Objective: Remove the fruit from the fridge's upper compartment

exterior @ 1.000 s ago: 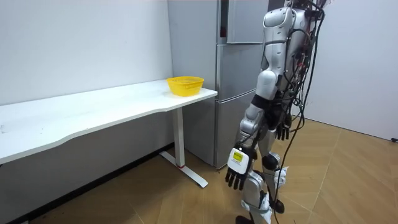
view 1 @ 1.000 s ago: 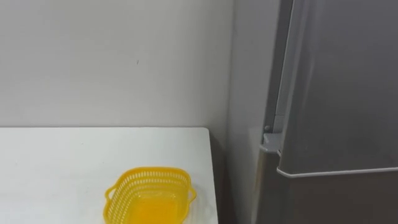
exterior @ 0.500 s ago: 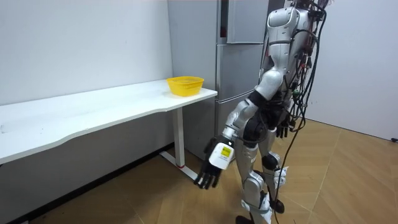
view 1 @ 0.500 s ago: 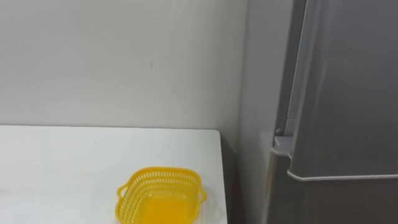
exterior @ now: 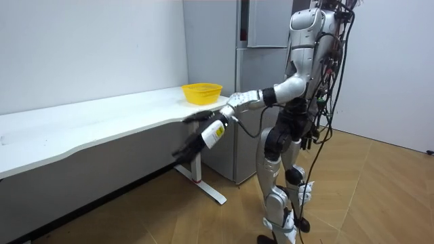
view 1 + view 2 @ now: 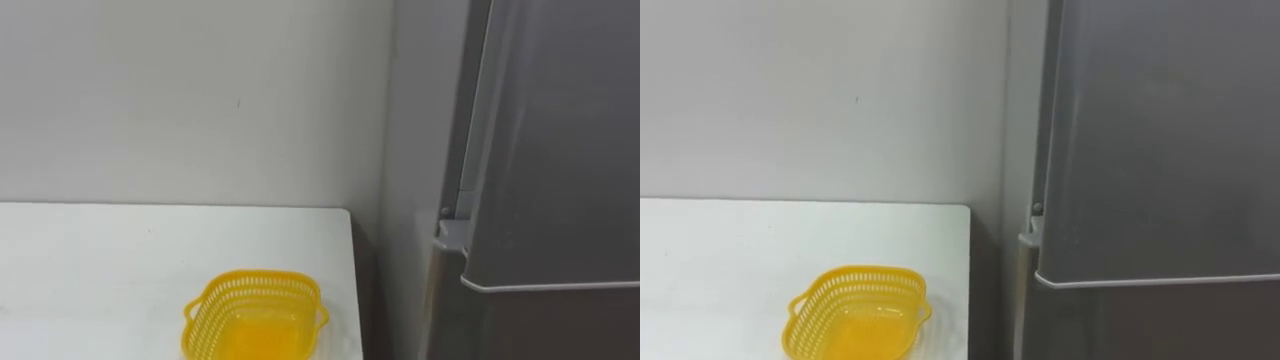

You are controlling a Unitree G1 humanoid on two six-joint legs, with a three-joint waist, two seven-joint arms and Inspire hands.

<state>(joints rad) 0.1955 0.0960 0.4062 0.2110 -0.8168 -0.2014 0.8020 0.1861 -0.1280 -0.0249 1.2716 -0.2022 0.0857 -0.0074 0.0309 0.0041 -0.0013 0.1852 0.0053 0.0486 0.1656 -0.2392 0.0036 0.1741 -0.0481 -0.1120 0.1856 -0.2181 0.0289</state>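
The grey fridge (image 6: 540, 150) fills the right side of the eye views, and its upper door (image 6: 1160, 130) is ajar, with the seam to the lower door just below. I stand in front of the fridge (image 5: 252, 102). My left hand (image 5: 202, 133) is stretched out towards the room view's left at about table height, open and holding nothing, well apart from the fridge doors. My right hand (image 5: 308, 143) hangs by my hip, partly hidden by my body.
A yellow plastic basket (image 6: 255, 318) stands near the right end of a long white table (image 6: 90, 260), close to the fridge's side. The basket (image 5: 202, 93) holds nothing that I can see. Bare wooden floor lies around me.
My left arm has swung up from beside my leg to a raised, outstretched pose near the table's end. The eye views have shifted slightly; basket and fridge have not moved.
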